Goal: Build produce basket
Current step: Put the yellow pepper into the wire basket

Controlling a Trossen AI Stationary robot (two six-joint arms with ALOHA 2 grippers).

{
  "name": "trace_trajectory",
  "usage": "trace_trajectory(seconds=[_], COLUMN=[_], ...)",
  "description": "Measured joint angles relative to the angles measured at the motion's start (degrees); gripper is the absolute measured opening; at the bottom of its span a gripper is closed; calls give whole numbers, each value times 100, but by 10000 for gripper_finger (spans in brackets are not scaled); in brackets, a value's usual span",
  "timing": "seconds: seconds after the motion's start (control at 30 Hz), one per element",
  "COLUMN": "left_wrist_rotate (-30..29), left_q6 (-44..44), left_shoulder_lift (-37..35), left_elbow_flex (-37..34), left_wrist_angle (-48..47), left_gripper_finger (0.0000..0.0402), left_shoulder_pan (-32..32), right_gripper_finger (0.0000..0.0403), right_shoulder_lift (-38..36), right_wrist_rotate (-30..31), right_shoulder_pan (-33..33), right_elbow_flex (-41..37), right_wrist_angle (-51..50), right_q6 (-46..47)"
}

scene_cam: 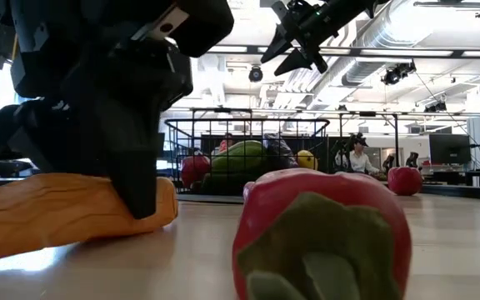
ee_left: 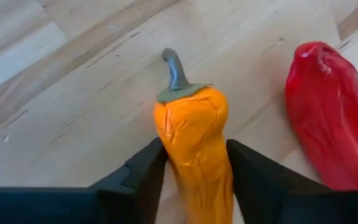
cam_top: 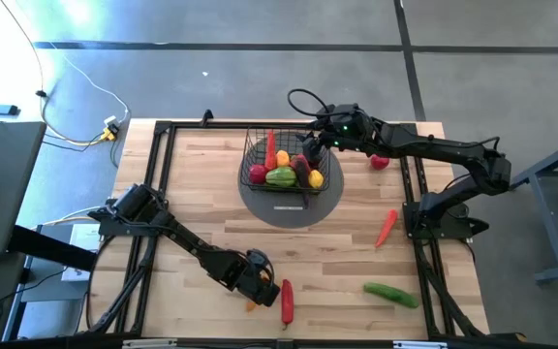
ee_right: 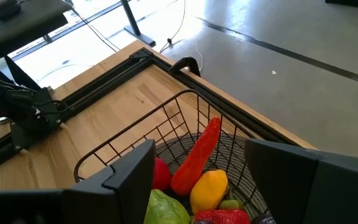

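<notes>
5 loose produce (cam_top: pixel 390 293), 1 basket (cam_top: pixel 284 155)

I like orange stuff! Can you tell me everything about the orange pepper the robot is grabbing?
The orange pepper is long and thin, with wrinkly, rubbery-looking skin, a dull green cap and a curved grey-green stem. It lies flat on the wooden table near the front edge. The left pincer has a dark finger pressed on each side of it. A red pepper lies right beside it, not quite touching.
</notes>
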Motion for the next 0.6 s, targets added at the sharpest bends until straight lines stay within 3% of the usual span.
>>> trace_trajectory(seconds=[0.23, 0.6], left_wrist_rotate=[-105, -867], left_q6=[180, 703], left_shoulder_lift=[-241, -1156], left_elbow_flex=[-36, -21], left_wrist_angle=[-169, -819], left_gripper_finger=[82, 89], left_shoulder_pan=[49, 561], right_gripper_finger=[232, 232], right_shoulder_lift=[0, 0], right_wrist_rotate=[-144, -268], right_shoulder_pan=[15, 402], right_elbow_flex=[0, 0], right_wrist_angle=[2, -38], right_q6=[-88, -886])
